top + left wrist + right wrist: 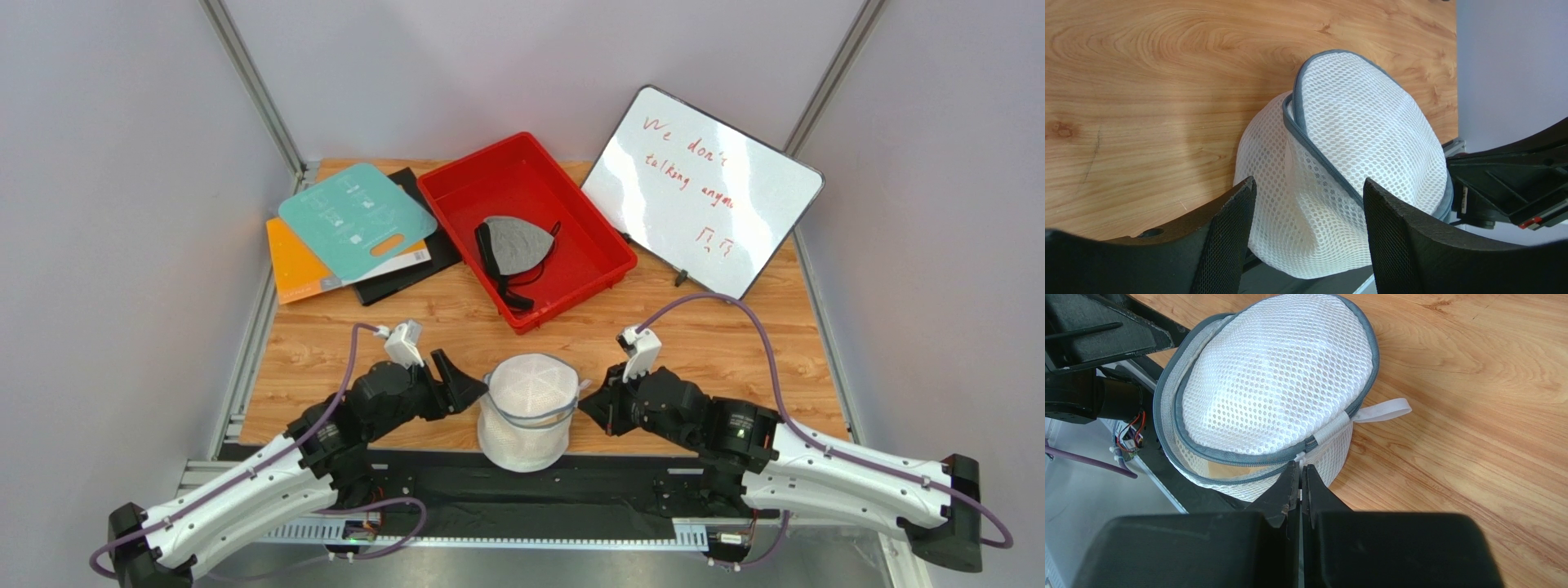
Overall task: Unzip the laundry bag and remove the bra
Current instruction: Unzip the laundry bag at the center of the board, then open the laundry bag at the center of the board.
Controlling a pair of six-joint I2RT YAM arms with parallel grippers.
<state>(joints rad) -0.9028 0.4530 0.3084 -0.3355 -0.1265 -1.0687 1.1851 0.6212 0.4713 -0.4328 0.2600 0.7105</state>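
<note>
The laundry bag [528, 410], a round white mesh dome with a grey zipper band, sits at the table's near edge between both arms. My left gripper [464, 380] is open at the bag's left side. In the left wrist view the gripper [1309, 187] has its fingers spread in front of the bag's mesh wall [1352, 141]. My right gripper [589, 402] is shut at the bag's right side. In the right wrist view the gripper [1300, 467] pinches the white zipper pull [1299, 457]. The zipper is parted on the near side, and a beige sliver of the bra [1220, 471] shows in the gap. The rest of the bra is hidden.
A red tray [448, 184] behind the bag holds a grey bra with black straps [515, 243]. A whiteboard [699, 184] leans at the back right. Teal, orange and black boards [356, 221] lie at the back left. A white loop [1385, 408] sticks out from the bag.
</note>
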